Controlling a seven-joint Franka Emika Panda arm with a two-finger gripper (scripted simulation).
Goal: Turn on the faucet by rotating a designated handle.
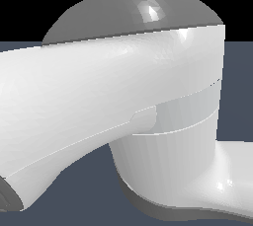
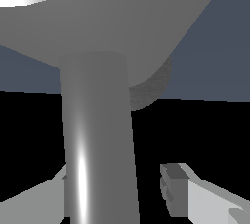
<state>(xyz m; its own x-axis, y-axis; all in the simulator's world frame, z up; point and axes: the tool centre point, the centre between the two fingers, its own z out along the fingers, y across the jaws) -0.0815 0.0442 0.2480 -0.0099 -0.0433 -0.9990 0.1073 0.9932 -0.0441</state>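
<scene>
- Looking at the exterior view, the white robot arm is filling almost the whole picture, so the faucet is not showing there at all.
- Looking at the wrist view, the handle, a grey rod, is running up the middle, very close to the camera.
- The rod is joining the big grey faucet body at its far end.
- The gripper is sitting around the rod, with one finger on one side and the other finger on the other side.
- The jaws are standing open. One is looking close to the rod, and the other is clearly apart from it.
- I think the reaching part is done. The pushing and turning of the handle is what is left.
</scene>
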